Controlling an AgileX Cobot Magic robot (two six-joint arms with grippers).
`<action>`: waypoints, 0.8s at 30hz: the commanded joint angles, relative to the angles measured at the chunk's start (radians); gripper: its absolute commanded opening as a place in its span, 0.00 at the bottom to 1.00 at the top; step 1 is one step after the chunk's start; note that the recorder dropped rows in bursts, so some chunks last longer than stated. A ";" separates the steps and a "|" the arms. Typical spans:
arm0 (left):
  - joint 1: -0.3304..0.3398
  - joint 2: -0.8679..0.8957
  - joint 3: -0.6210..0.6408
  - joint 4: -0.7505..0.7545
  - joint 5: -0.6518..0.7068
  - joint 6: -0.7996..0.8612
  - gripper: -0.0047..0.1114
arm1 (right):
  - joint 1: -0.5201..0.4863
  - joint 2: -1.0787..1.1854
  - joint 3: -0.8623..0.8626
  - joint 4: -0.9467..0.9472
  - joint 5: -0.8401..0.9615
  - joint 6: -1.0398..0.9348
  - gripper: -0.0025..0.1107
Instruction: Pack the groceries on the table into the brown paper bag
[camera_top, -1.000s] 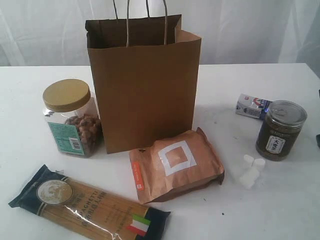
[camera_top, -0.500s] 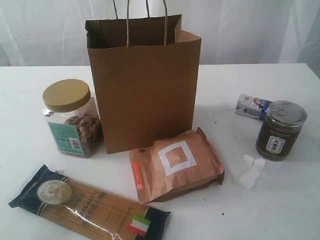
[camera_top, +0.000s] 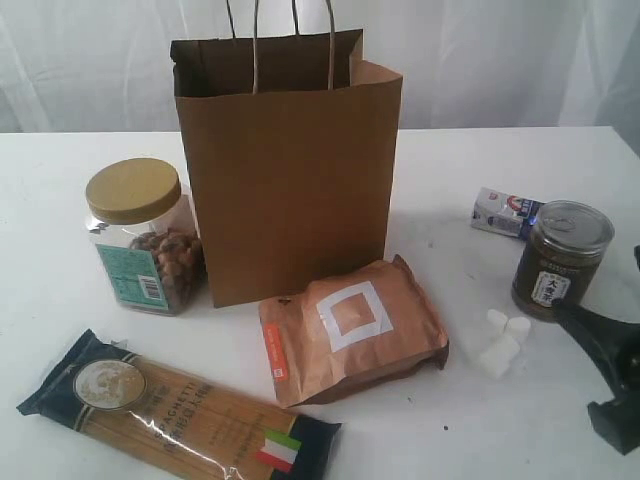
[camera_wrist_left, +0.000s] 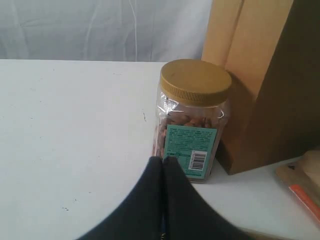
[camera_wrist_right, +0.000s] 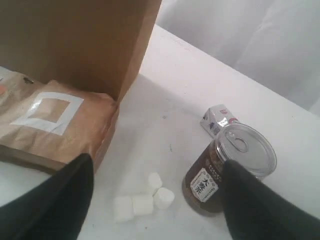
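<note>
The brown paper bag stands upright and open at the middle of the table. Left of it is the tan-lidded nut jar, and the spaghetti packet lies in front. The copper pouch lies flat before the bag. On the right are the dark silver-lidded jar, the small carton and the marshmallows. My right gripper hangs open above the marshmallows and the dark jar, holding nothing. My left gripper is shut and empty, just short of the nut jar.
White curtains hang behind the table. The bag's twisted handles stand up above its rim. The right arm shows at the exterior view's lower right corner, close to the dark jar.
The right gripper has come into the exterior view at the lower right, beside the dark jar. The groceries and the bag have not moved.
</note>
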 joint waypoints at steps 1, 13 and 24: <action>-0.008 -0.006 0.004 -0.012 0.003 -0.006 0.04 | -0.004 -0.006 0.002 0.027 -0.008 0.005 0.61; -0.008 -0.006 0.004 -0.012 -0.002 -0.006 0.04 | -0.065 0.008 0.211 0.426 -0.286 -0.136 0.61; -0.008 -0.006 0.004 -0.012 0.003 -0.006 0.04 | -0.143 0.150 0.211 0.700 -0.498 -0.673 0.61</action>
